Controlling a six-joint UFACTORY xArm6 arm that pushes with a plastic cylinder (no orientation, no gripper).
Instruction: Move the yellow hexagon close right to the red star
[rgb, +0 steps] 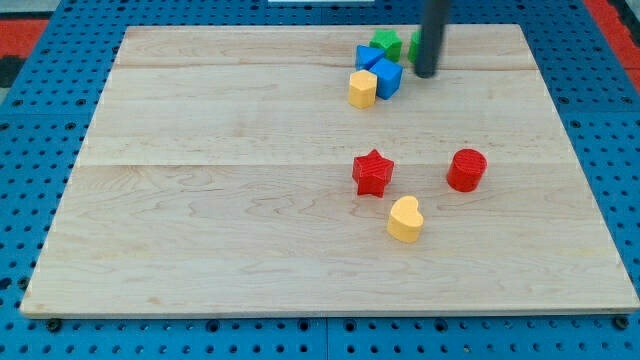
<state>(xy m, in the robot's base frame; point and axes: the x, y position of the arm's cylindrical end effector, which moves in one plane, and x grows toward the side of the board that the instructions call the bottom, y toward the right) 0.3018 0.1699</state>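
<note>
The yellow hexagon (362, 89) sits near the view's top, touching the left side of a blue block (385, 76). The red star (373, 172) lies near the board's middle, well below the hexagon. My tip (426, 73) is at the end of the dark rod, to the right of the blue block and to the right of the hexagon, not touching the hexagon.
A second blue block (367, 56) and a green block (385, 42) sit above the hexagon; another green block (415, 44) is partly hidden behind the rod. A red cylinder (466, 170) lies right of the star. A yellow heart (405, 220) lies below-right of the star.
</note>
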